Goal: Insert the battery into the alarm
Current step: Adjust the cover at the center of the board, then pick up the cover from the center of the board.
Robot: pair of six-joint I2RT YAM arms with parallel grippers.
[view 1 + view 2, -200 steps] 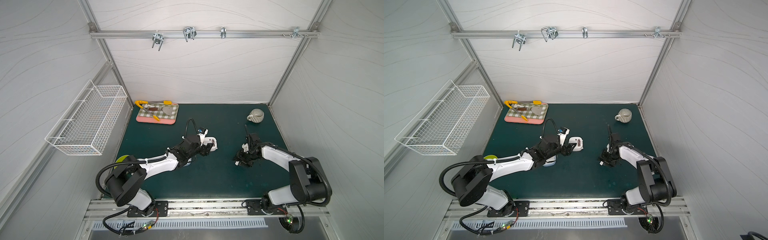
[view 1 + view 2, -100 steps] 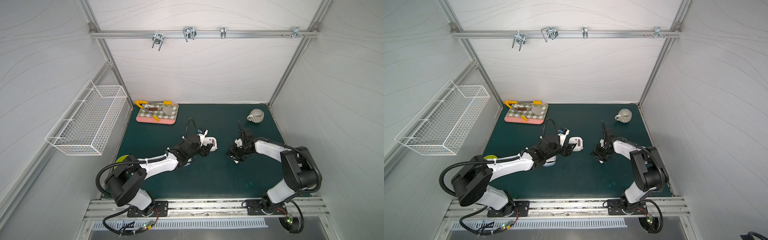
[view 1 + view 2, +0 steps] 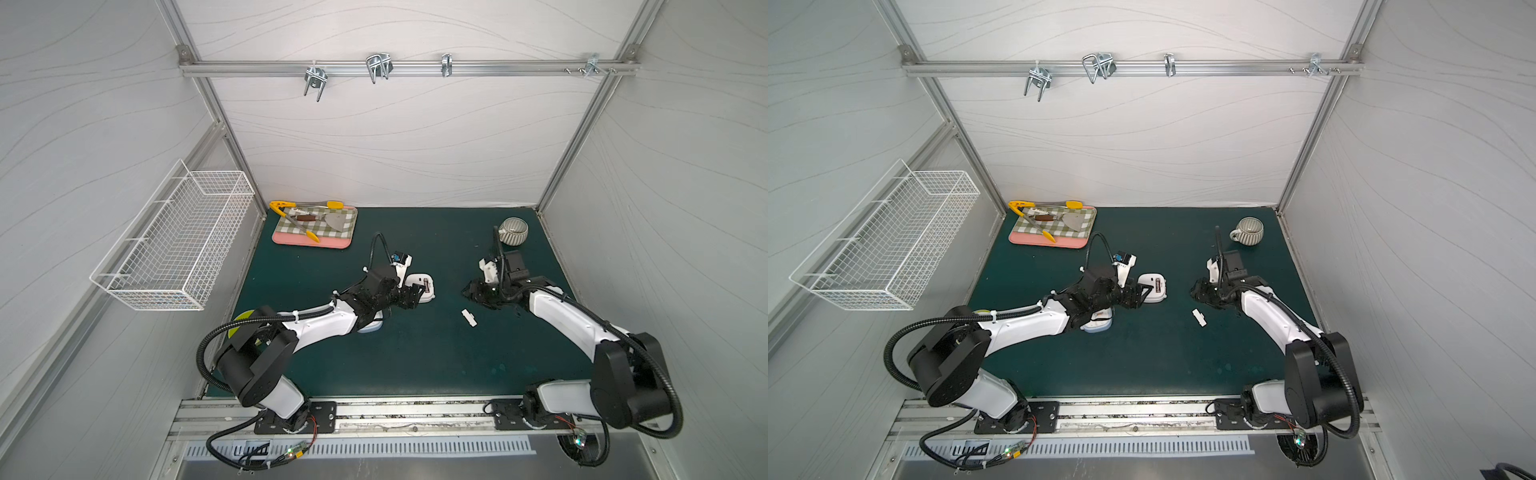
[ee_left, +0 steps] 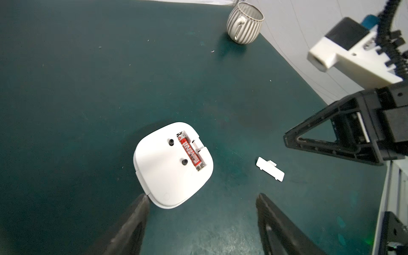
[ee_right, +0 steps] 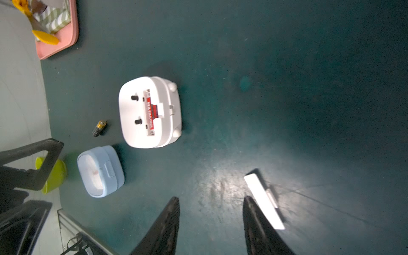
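Left wrist view: red battery (image 4: 190, 152) lying in open bay of white alarm (image 4: 167, 167), back up on mat (image 4: 88, 88); bay cover (image 4: 269, 169) loose nearby; left gripper (image 4: 202, 197) spread, empty, one fingertip (image 4: 141, 203) at alarm's rim; right gripper (image 5: 211, 198) parted, empty, beside cover; risks nudging alarm askew or flicking cover away on a careless approach; may unseat battery.

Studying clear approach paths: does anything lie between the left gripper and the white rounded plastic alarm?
Nothing visible does. The open left gripper sits at the edge of the white rounded plastic alarm; the small white flat cover lies aside on the green mat.
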